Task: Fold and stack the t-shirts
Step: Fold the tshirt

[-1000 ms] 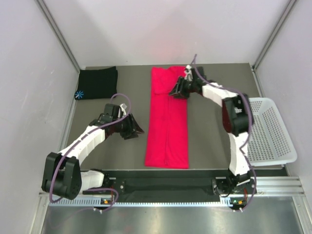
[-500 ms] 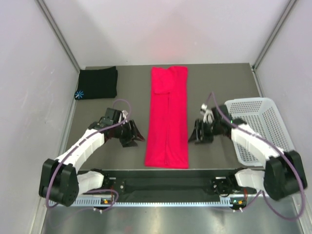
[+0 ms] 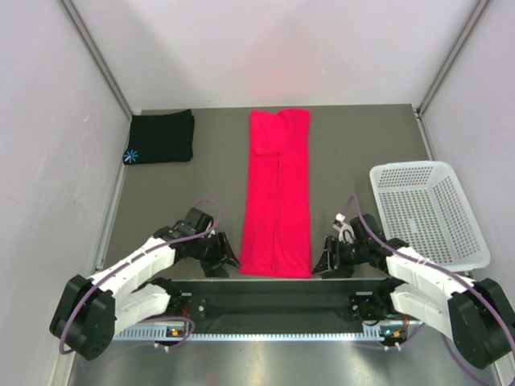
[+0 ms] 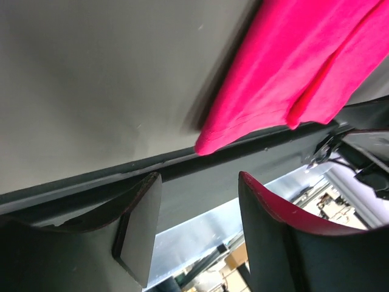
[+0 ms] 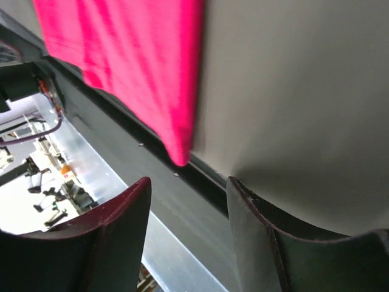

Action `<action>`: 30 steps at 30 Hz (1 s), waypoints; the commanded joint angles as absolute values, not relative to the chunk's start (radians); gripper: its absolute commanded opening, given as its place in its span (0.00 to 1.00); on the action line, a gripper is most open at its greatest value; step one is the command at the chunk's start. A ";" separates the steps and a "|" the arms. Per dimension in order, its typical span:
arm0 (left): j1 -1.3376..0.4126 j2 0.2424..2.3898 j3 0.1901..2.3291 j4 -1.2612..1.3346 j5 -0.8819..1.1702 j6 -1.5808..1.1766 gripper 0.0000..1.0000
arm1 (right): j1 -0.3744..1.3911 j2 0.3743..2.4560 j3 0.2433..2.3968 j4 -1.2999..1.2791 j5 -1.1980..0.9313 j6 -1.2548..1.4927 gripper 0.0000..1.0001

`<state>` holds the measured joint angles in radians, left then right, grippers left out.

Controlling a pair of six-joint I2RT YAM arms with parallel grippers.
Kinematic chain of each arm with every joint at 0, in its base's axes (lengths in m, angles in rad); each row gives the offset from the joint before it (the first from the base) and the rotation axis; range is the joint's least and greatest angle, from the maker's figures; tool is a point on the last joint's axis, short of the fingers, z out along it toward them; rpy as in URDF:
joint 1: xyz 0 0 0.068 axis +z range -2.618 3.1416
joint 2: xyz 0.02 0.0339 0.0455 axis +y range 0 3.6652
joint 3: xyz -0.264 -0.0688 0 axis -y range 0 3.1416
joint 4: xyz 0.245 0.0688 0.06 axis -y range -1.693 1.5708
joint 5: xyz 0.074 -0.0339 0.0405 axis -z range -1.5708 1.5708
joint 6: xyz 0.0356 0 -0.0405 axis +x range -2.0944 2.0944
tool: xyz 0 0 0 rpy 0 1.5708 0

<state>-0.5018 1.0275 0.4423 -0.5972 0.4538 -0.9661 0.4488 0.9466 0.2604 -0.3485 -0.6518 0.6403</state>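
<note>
With left gripper [image 3: 223, 259] and right gripper [image 3: 328, 261] both spread, empty: pinch red shirt's [image 3: 278, 193] lower-frame corners deep, simultaneously; fold evenly upward.

A white plastic basket [image 3: 412, 167], its walls and floor full of small holes, sits at the right side of the grey table [image 3: 362, 145], near the front and close to the right wall [image 3: 483, 112]. Pale walls close the table in on the left, back and right, with a slanted metal post [image 3: 98, 58] in each back corner. A black rail [image 3: 273, 306] runs along the table's near edge, with a silver ribbed strip [image 3: 273, 335] just in front of it.
</note>
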 commanded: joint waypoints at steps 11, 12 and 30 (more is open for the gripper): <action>-0.574 1.106 0.419 -0.407 0.373 -1.091 0.54 | 0.460 1.038 0.229 -0.124 -0.657 0.727 0.50; -0.575 1.109 0.417 -0.405 0.373 -1.092 0.53 | 0.460 1.042 0.227 -0.121 -0.657 0.727 0.50; -0.578 1.172 0.407 -0.348 0.374 -1.092 0.46 | 0.523 1.132 0.164 -0.009 -0.660 0.793 0.45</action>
<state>-0.5747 1.1580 0.4103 -0.3897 0.3874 -1.0988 0.4992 1.0985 0.1898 -0.0307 -0.7071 0.7921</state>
